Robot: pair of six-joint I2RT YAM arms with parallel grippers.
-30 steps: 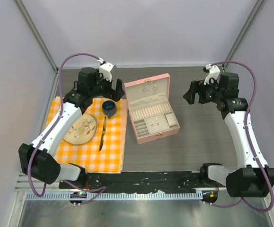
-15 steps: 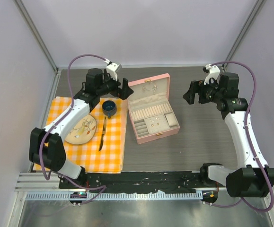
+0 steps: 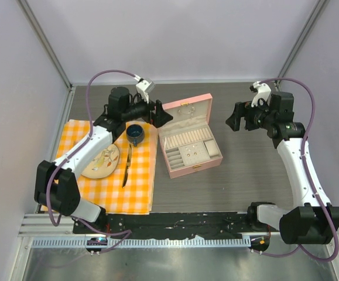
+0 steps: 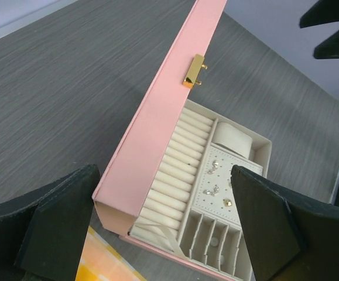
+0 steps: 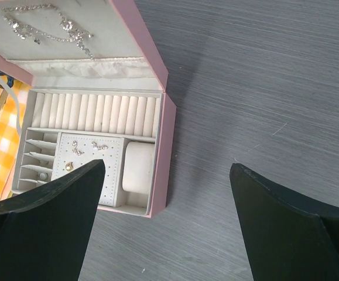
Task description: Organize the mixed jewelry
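The pink jewelry box (image 3: pixel 187 108) stands open in the middle, lid up at the back. Tiny silvery and gold jewelry pieces (image 4: pixel 215 189) sit on its perforated pad, also in the right wrist view (image 5: pixel 99 146). A cream-white rectangular cushion (image 5: pixel 138 167) fills the right compartment. A silvery necklace (image 5: pixel 46 26) hangs inside the lid. My left gripper (image 3: pixel 157 114) is open and empty, just behind the lid's left edge; its jaws straddle the box corner in the left wrist view (image 4: pixel 163 228). My right gripper (image 3: pixel 235 120) is open and empty above the table, right of the box (image 5: pixel 169 222).
An orange checked cloth (image 3: pixel 135 190) lies at the left with a cream plate (image 3: pixel 99 161) bearing small marks, a dark blue cup (image 3: pixel 135 134) and a knife (image 3: pixel 126 165). White walls close in the sides and back. Bare grey table (image 3: pixel 251 170) lies right of the box.
My left gripper has swung right, from above the cup to the box lid's left edge. My right arm has hardly moved.
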